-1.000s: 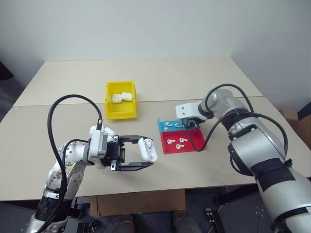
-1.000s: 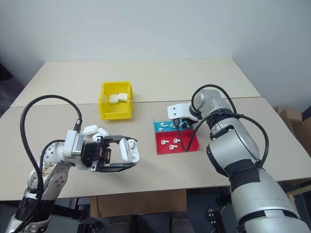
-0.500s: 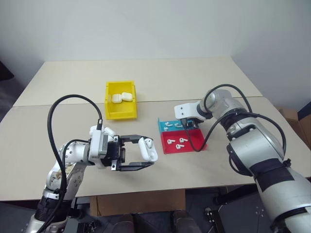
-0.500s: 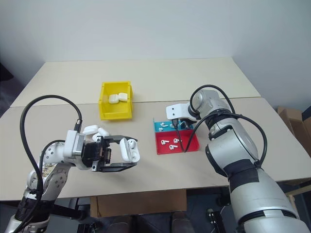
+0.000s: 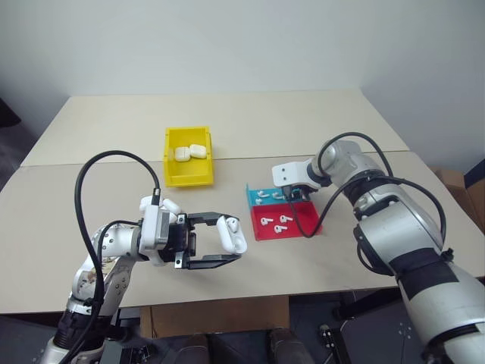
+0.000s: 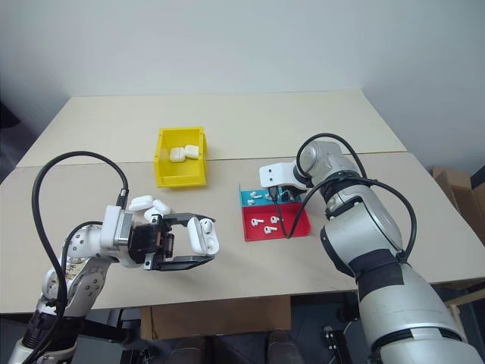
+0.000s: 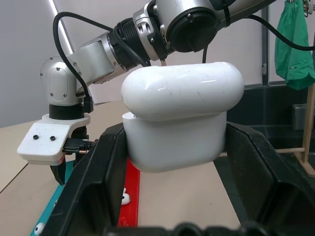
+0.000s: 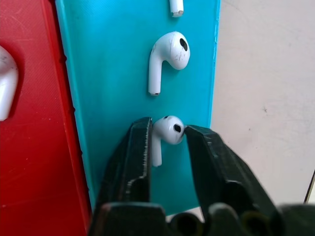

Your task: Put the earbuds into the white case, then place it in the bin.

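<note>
Table [image 5: 303, 121] of pale beige carries a yellow bin [image 5: 189, 173] holding two closed white cases. Nearer, the left gripper [image 5: 227, 241] clamps a glossy white case [image 5: 232, 233] above the tabletop, lid ajar. Over the red-and-blue tray [image 5: 303, 225], the right gripper [image 8: 167, 142] pinches one stemmed earbud [image 8: 167, 132] on the blue half; its fingertips are hidden from the head views.

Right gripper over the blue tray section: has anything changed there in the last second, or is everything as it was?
Nothing has visibly moved. The right gripper stays low over the blue half of the tray, its fingers now closed on an earbud there; the closing itself can't be made out from the head views. The left gripper still holds the open white case above the table.
</note>
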Robot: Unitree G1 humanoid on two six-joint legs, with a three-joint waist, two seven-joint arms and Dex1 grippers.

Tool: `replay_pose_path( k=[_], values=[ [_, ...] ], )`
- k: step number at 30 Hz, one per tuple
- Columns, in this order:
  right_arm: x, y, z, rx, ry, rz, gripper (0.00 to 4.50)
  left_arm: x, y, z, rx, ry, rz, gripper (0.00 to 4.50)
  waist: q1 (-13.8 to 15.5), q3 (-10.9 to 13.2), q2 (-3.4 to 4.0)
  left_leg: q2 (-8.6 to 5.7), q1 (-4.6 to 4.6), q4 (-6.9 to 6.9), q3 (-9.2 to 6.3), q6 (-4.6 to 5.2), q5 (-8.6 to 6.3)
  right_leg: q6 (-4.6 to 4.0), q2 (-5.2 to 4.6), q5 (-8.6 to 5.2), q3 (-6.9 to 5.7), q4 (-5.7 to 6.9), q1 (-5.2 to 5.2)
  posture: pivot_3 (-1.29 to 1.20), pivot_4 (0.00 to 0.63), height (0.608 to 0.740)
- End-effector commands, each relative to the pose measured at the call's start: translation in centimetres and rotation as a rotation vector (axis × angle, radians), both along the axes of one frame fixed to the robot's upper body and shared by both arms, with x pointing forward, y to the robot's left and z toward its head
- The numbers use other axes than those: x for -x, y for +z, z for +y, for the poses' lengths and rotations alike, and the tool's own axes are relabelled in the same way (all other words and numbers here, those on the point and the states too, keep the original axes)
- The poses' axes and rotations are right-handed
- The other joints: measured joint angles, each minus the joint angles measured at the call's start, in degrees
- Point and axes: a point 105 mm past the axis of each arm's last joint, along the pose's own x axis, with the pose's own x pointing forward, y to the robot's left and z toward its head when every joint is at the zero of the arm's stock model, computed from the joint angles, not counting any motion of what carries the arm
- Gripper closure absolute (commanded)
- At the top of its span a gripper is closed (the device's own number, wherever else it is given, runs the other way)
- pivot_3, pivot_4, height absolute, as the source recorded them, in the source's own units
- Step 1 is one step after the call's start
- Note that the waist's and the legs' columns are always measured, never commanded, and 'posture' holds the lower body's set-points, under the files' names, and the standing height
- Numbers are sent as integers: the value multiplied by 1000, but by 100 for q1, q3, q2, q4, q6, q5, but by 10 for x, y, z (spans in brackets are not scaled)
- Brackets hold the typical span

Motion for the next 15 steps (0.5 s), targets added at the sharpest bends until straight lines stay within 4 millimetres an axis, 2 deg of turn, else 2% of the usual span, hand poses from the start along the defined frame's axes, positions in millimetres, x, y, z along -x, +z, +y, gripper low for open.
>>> replay_pose_path(
  k=[1, 8, 15],
  values=[
    [-1, 4, -2, -22, -16, -11, 3250, 5, 8, -3, 1, -17, -39, 1754, 0, 0, 0, 0, 0, 0, 0, 0, 0, 0, 0, 0, 0, 0, 0, 0, 150, 740],
    [-1, 7, -2, -48, -15, -7, 3250, 5, 8, -3, 3, -22, -36, 1754, 0, 0, 0, 0, 0, 0, 0, 0, 0, 0, 0, 0, 0, 0, 0, 0, 150, 740],
    [-3, 29, 10, -123, 12, -39, 3250, 3, 8, -2, 5, -25, -37, 1754, -1, 0, 0, 0, -1, 0, 0, 0, 0, 0, 0, 0, 0, 0, 0, 0, 150, 740]
  ],
)
